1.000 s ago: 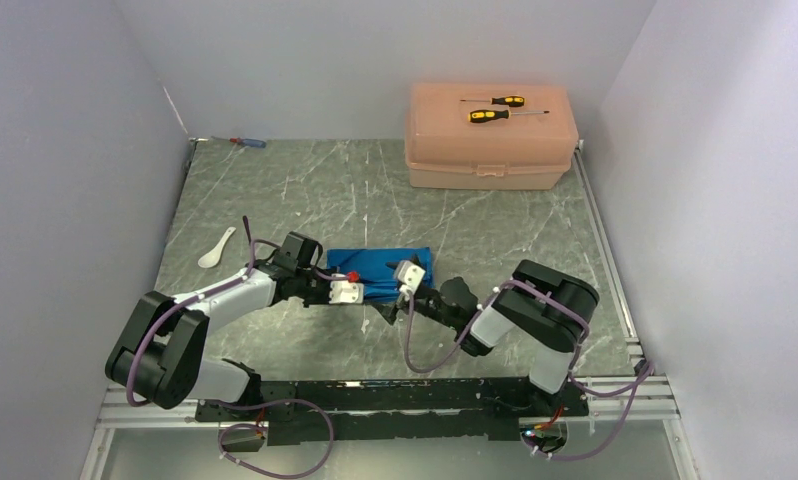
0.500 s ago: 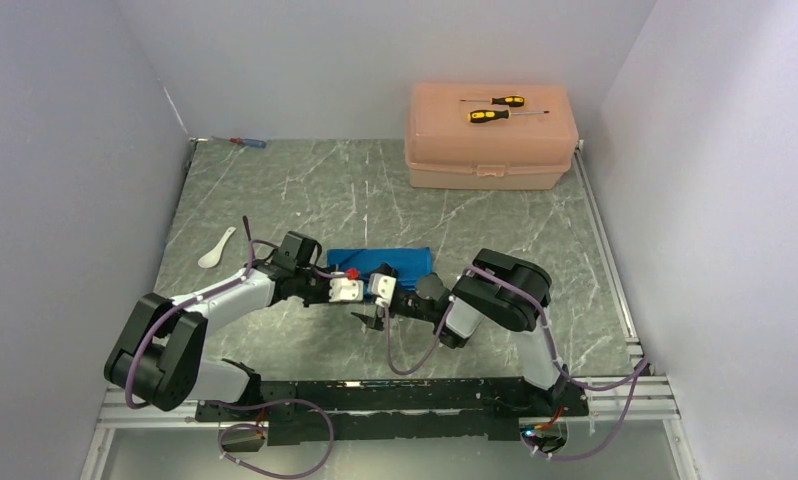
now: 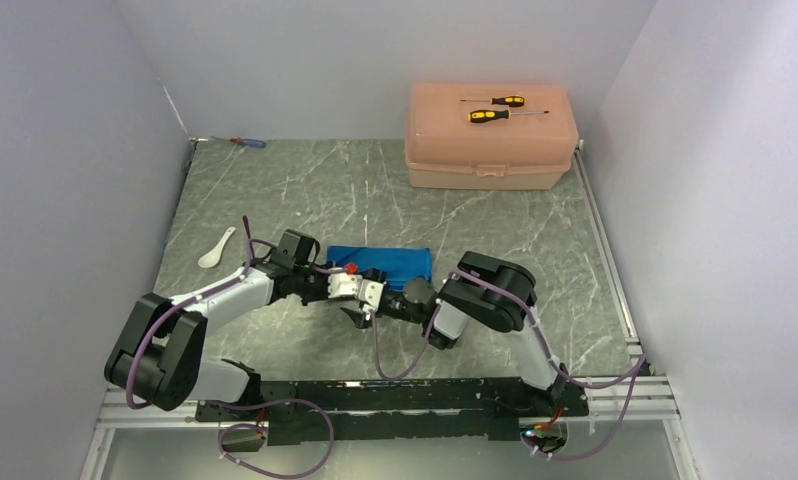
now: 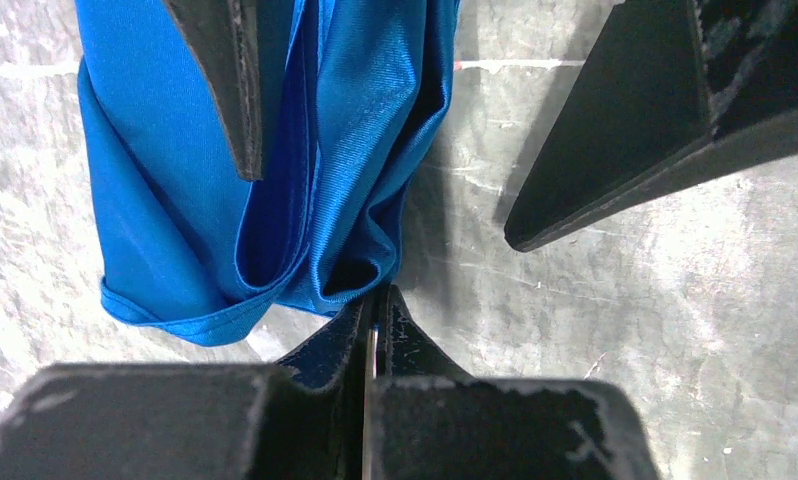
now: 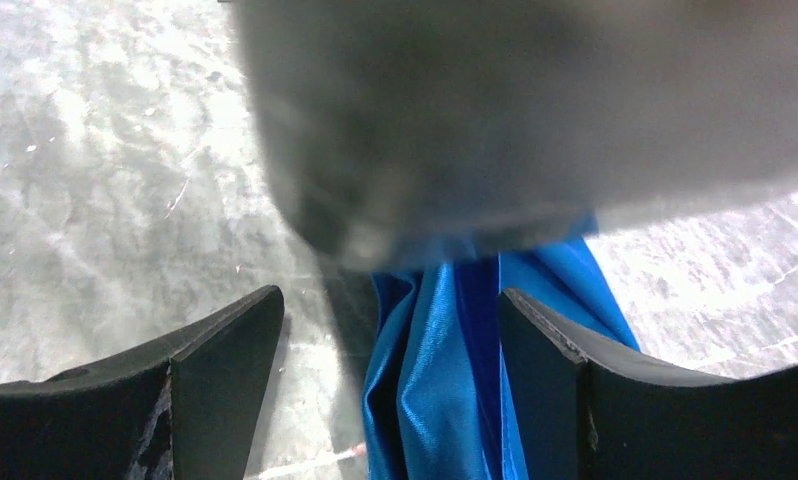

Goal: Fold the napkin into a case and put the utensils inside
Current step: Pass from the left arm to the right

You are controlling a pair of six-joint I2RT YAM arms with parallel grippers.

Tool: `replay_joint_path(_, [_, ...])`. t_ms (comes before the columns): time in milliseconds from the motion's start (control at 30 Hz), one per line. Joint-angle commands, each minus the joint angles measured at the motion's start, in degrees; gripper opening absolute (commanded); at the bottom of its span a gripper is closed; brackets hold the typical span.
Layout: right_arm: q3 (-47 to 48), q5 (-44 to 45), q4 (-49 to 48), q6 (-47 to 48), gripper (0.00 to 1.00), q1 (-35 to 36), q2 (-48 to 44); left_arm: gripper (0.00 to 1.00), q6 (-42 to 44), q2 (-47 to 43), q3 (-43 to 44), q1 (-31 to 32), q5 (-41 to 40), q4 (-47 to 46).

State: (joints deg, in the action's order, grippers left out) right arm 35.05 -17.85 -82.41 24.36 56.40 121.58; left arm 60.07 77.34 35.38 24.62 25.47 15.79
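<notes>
The bright blue soft cloth napkin [image 3: 380, 262] lies folded on the grey marbled bench [image 3: 305, 190], between the arms. The left pincer [image 4: 375, 305] is closed on its near edge, and the right pincer [image 5: 385, 370] stands open astride a fold. Shaping the case is judged to be in hand. Next, one layer must be gripped by the right pincer.

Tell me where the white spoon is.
In the top view, the white spoon lies near the left edge of the table, left of the blue napkin.
</notes>
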Motion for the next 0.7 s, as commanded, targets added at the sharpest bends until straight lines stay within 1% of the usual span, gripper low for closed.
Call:
replay_joint_path(0, [1.5, 6.1, -1.6, 2.7, 0.81, 1.8, 3.9, 0.03, -3.4, -1.0, 3.1, 0.1, 1.9, -1.5])
replay_joint_path(100, [1.9, 10.3, -4.0, 3.8, 0.81, 3.2, 6.2, 0.03, -5.0, -1.2, 3.7, 0.0, 2.1, -1.3])
replay_joint_path(300, [1.3, 10.0, -8.5, 0.9, 0.80, 3.3, 8.1, 0.03, -8.2, -1.6, 3.8, -0.2, 2.8, -1.6])
replay_joint_path(433, [1.0, 11.0, -10.4, -0.3, 0.80, 2.9, 9.1, 0.03, -8.1, -1.8, 3.7, -0.5, 3.4, -0.9])
replay_joint_path(533, [0.6, 10.0, -9.3, -1.9, 0.79, 1.9, 8.8, 0.03, -8.0, -1.9, 3.7, -0.6, 3.7, -0.3])
replay_joint_path(667, [0.5, 11.0, -8.9, -2.5, 0.78, 1.6, 9.5, 0.03, -8.6, -2.2, 4.1, -1.0, 4.7, 0.2])
